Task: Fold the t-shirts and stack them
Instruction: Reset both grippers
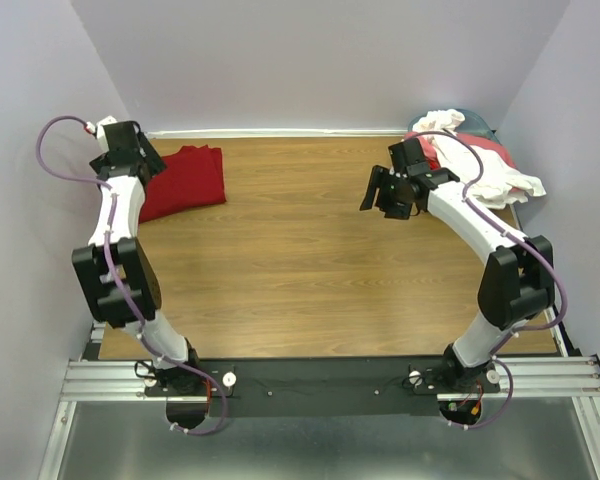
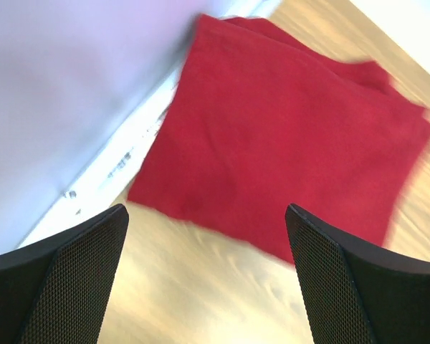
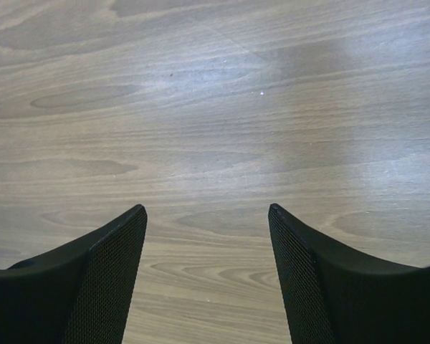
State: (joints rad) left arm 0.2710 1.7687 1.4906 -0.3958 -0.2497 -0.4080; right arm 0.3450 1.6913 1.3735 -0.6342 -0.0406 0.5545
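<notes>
1 crimson t-shirt folded flat at the table's far-left corner, left gripper spread wide above it, empty, 1 heap of t-shirts far-right, white, pink-red, teal, count unclear, partly behind the right arm, right gripper parted, empty, over wood

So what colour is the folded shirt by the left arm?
The folded shirt is crimson red, clearest in the left wrist view.

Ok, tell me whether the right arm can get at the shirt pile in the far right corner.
Probably yes: the right gripper hangs open and empty over bare table beside the shirt pile, nothing between.
</notes>
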